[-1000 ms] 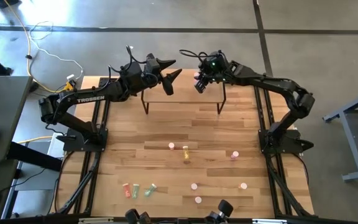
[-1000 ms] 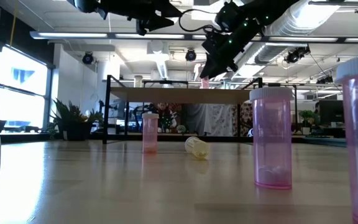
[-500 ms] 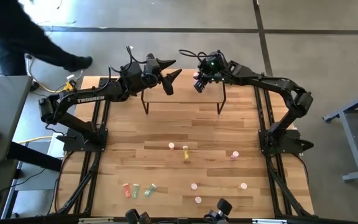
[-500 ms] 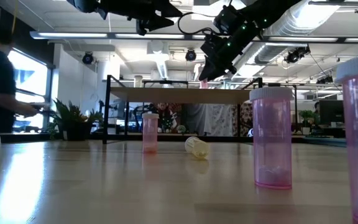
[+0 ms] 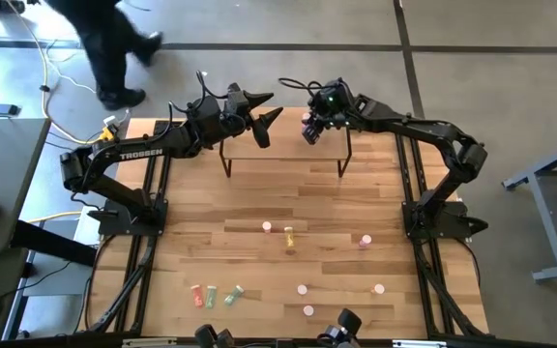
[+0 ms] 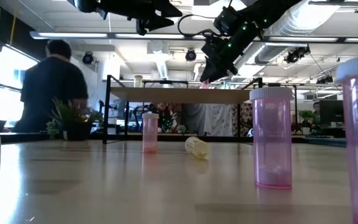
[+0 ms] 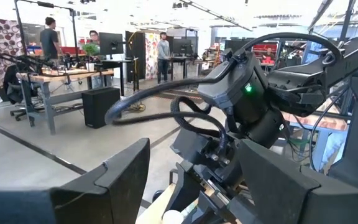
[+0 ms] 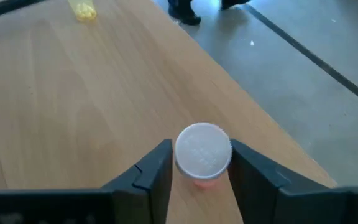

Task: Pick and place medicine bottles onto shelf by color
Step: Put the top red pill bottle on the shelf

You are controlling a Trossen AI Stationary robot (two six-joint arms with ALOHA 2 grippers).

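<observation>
from above, the left arm reaches from the counter's (image 5: 259, 203) left edge toward the far side, its end effector (image 5: 264, 109) up over the left end of the shelf (image 5: 283, 155) with the fingers spread wide and nothing between them. the right arm bends in from the right edge, elbow out, and its end effector (image 5: 309, 126) points down at the shelf's right part, just over a pink bottle (image 5: 307, 118). other bottles stand or lie across the near half of the counter, pink ones (image 5: 365, 241) mid-right and a mixed row (image 5: 215, 295) near the front left. a person (image 5: 104, 39) walks on the floor beyond the far left corner. from counter height, both arms hang in from the top; the right end effector (image 6: 209, 73) slants down to the shelf top (image 6: 179, 94), its tip at a small pink bottle (image 6: 202, 84) standing there. a pink bottle (image 6: 150, 132) and a yellow one (image 6: 196, 147) on its side sit in front of the shelf, with two large pink ones (image 6: 272, 137) close by. in the left wrist view, the left fingers (image 7: 120, 174) stand far apart and frame the right arm's wrist (image 7: 241, 112). in the right wrist view, the fingers (image 8: 157, 168) flank the bottle's white cap (image 8: 203, 151) closely; i cannot tell whether they touch it.
</observation>
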